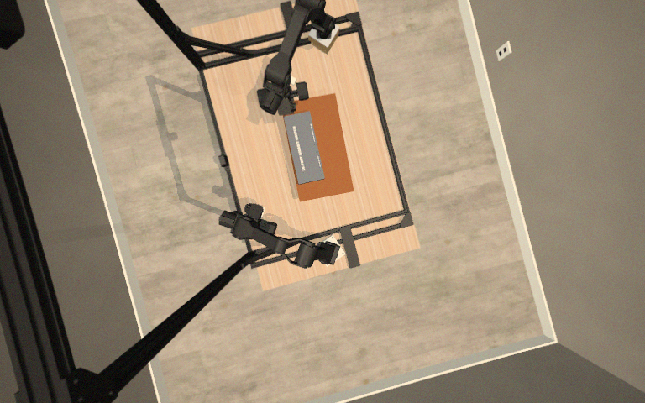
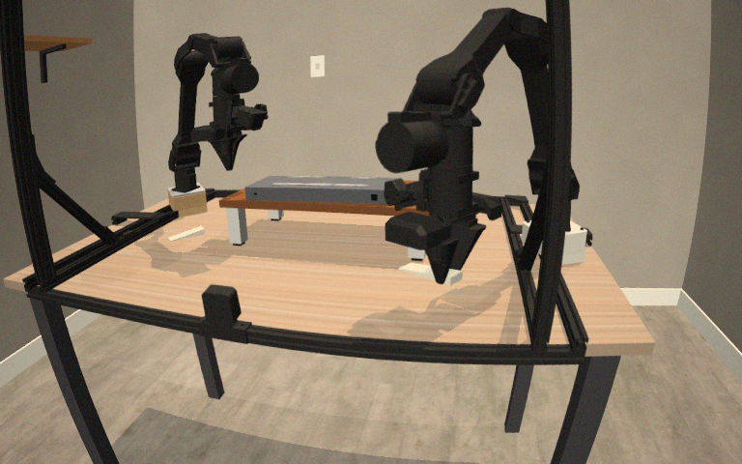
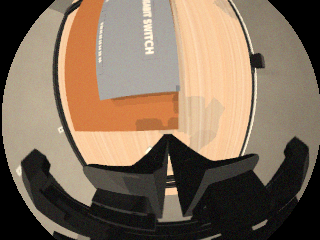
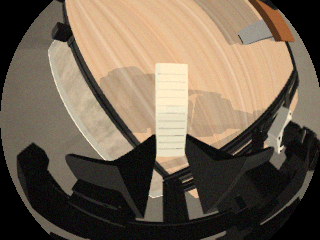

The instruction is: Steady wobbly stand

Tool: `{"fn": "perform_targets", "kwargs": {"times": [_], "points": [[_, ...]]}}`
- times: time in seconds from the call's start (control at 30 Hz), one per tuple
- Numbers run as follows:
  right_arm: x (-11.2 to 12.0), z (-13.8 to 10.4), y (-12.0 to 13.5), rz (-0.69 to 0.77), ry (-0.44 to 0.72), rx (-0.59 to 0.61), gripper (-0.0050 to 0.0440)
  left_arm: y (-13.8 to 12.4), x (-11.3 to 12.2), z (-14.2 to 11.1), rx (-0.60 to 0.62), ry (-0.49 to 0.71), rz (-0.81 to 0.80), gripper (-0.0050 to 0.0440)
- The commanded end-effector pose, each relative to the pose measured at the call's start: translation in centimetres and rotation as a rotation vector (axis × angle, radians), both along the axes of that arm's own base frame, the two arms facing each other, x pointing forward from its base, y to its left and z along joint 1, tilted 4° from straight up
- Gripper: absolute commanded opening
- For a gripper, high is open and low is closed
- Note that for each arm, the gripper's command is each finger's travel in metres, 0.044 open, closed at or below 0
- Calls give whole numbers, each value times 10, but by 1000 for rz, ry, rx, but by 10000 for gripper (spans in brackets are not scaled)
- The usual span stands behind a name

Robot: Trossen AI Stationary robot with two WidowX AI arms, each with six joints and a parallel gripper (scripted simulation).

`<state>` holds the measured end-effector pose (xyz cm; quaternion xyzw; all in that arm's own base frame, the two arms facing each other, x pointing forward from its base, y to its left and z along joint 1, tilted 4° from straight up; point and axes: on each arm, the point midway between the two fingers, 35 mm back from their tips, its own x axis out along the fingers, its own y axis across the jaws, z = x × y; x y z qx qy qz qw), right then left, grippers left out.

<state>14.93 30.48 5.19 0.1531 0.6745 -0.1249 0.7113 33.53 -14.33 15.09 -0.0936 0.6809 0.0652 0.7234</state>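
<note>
Orange-topped and pale-legged, raised above the middle of the table (image 1: 366, 142) (image 2: 273, 295) (image 3: 210, 75) (image 4: 150, 30) as the wobbly stand (image 1: 338, 147) (image 2: 328, 206) (image 3: 82, 90) (image 4: 275, 22), still to be steadied by the look of the job. Carrying the network switch (image 1: 304, 147) (image 2: 323, 193) (image 3: 135, 50) flat on top, towards the camera-post edge. Probably now at the step of bringing a wedge to a leg; next, to be slid in low, thin end first, without shoving the stand. Arched high from one short edge as the right arm (image 1: 280, 244) (image 2: 438, 81), then dropped steeply, with the right gripper (image 1: 260, 219) (image 2: 449, 274) (image 4: 170, 138) pointed down and clamped on a cream wedge (image 2: 415, 268) (image 4: 171, 105). Poised near the opposite short edge with the left gripper (image 1: 291, 105) (image 2: 229, 168) (image 3: 167, 137) closed on nothing, above the stand's height. Lying nearby, towards that edge, as the spare wedge (image 1: 293, 81) (image 2: 186, 233) (image 3: 149, 149).
</note>
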Motion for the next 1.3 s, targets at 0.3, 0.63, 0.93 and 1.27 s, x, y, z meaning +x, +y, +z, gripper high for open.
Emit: {"fn": "perform_targets", "kwargs": {"times": [0.3,0.63,0.93,1.27], "points": [[0,1,0,570,-18,-34,0,0,0,0,0,0,0,0],[0,1,0,1037,-29,-57,0,0,0,0,0,0,0,0],[0,1,0,1037,-29,-57,0,0,0,0,0,0,0,0],[0,1,0,1313,-38,-76,0,0,0,0,0,0,0,0]]}}
